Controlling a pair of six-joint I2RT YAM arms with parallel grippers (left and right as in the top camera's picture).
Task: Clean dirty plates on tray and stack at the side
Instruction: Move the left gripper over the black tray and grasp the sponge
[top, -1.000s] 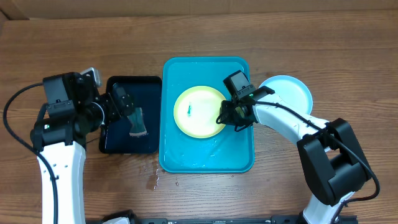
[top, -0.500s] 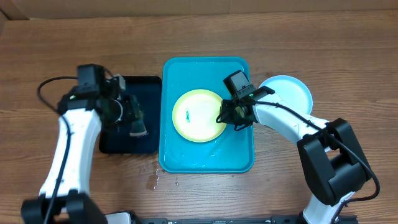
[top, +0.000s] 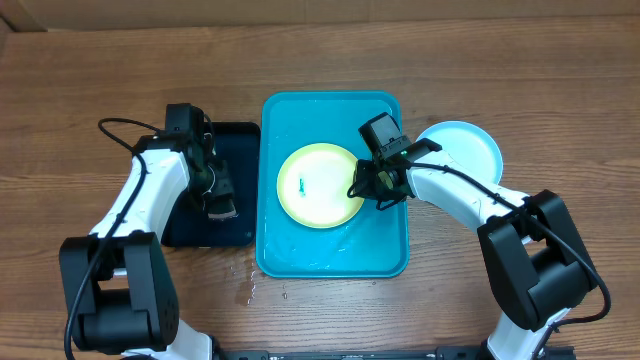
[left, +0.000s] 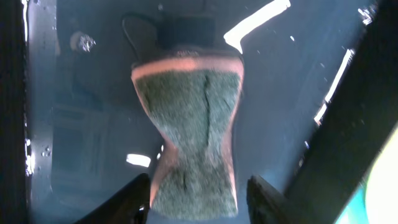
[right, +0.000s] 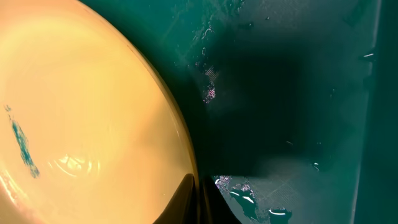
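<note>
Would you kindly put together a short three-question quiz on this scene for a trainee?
1. Fill in: the sponge between the left gripper's fingers is in the ____ tray.
2. The right gripper is shut on: A) the sponge; B) the yellow-green plate's rim; C) nothing.
3. True or false: the light blue plate lies in the blue tray.

Key:
1. The black tray.
2. B.
3. False; it lies on the table, right of the blue tray.
</note>
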